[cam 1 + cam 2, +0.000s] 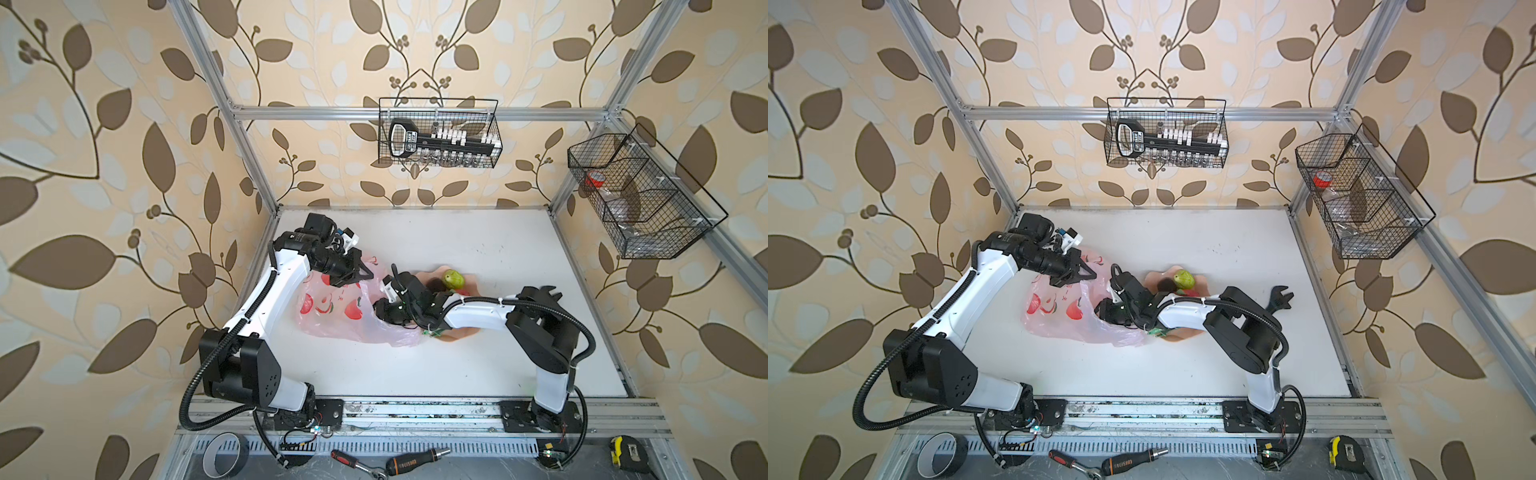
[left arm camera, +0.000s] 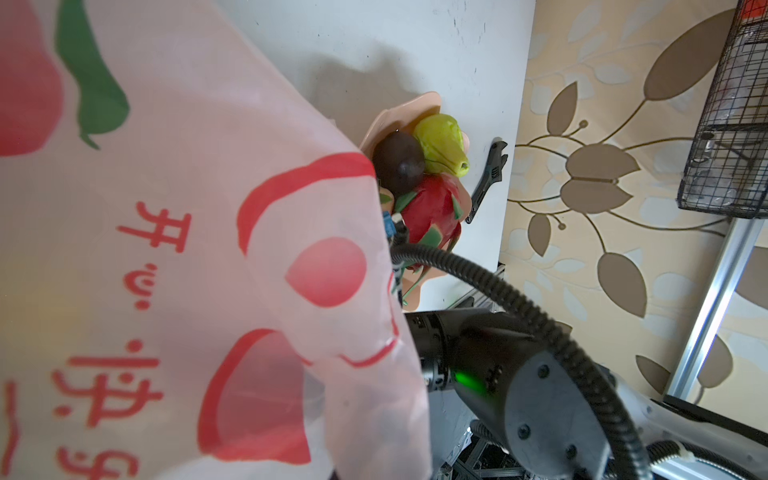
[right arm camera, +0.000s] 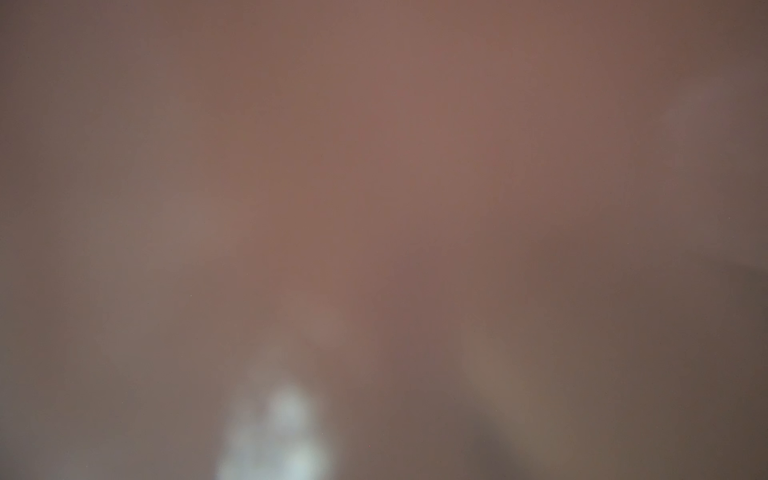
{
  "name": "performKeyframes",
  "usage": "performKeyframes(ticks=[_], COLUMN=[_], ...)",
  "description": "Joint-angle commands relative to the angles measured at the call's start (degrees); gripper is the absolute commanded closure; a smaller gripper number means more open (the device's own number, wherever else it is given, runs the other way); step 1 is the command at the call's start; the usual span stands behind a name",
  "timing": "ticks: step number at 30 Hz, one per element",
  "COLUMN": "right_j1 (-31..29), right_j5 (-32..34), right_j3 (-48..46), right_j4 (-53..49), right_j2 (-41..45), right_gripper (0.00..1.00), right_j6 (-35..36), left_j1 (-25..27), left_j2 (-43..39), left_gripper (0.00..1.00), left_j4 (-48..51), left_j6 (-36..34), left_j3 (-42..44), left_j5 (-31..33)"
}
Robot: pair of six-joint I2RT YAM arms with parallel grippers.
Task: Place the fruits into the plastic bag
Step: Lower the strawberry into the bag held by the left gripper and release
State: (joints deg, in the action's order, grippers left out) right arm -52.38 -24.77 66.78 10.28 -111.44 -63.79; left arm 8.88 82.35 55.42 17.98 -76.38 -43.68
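As the left pincer (image 1: 360, 277) clenches the top edge of the pink plastic bag (image 1: 328, 309), it holds that side of the mouth up off the white table (image 1: 457, 374), and the left wrist view is filled with lifted film and red apple prints! The bag lies left of centre on the table, its mouth facing the peach scalloped bowl (image 1: 453, 337) and its crumpled rim right up against the bowl's near edge. Over on the other side, the right pincer (image 1: 385, 313) is deep in that mouth, tips buried under the film. I cannot tell whether it is released or clenched, nor whether anything sits between its fingers, and the right wrist view is only a pink-brown blur. Three fruits sit in the bowl: the green pear (image 1: 454, 279) at the far side, the dark plum (image 1: 436, 284) touching it, and the dragon fruit (image 2: 432, 212) pressed against both, mostly hidden under the right arm in both top views. Beyond the bowl, a black adjustable wrench (image 1: 1281, 299) lies on the table towards its right edge.
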Motion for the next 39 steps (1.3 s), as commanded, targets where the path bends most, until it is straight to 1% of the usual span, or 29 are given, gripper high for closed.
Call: performKeyframes(ticks=[1,5,8,12,18,19,20,23,26,31,39], right_j1=[-0.1,-0.2,-0.4,-1.2,-1.9,-1.9,-1.9,-1.9,-1.5,-0.6,1.1], right_j5=[-1.9,-2.3,-2.2,-1.7,-2.6,-3.0,-3.1,-3.7,-4.0,-5.1,-4.5], right_j3=[5.6,8.6,11.0,13.1,17.2,17.8,18.2,17.7,16.0,12.5,2.9], right_j4=[3.0,4.9,3.3,2.4,2.9,2.8,2.6,2.2,2.1,1.6,0.3], right_j2=[-2.8,-6.3,-8.2,-10.6,-14.4,-14.6,-14.7,-13.6,-11.8,-7.4,2.2], right_gripper=[0.81,0.79,0.76,0.7,0.62,0.58,0.51,0.33,0.22,0.16,0.14], right_j6=[-3.4,-7.0,-7.8,-9.8,-12.4,-12.6,-12.3,-11.2,-10.7,-9.0,-7.6], left_j1=[0.8,0.9,0.9,0.9,0.9,0.9,0.9,0.8,0.8,0.4,0.2], left_j2=[-1.9,-1.1,-0.2,0.7,2.4,2.4,2.5,2.5,2.6,2.6,2.1], left_gripper=[1.0,1.0,1.0,1.0,1.0,1.0,1.0,1.0,1.0,1.0,1.0], left_j4=[-0.5,-0.9,-0.7,-1.0,-1.3,-1.2,-1.1,-0.8,-0.2,1.3,1.8], left_j6=[0.2,-0.2,-0.9,-1.3,-1.8,-1.9,-2.0,-2.5,-3.0,-3.6,-3.9], left_j3=[0.9,1.4,1.3,0.6,0.4,0.4,0.2,-0.1,-0.7,-2.2,-2.3], left_j5=[-2.6,-2.4,-2.1,-2.0,-2.2,-2.1,-2.0,-1.6,-1.0,1.6,2.0])
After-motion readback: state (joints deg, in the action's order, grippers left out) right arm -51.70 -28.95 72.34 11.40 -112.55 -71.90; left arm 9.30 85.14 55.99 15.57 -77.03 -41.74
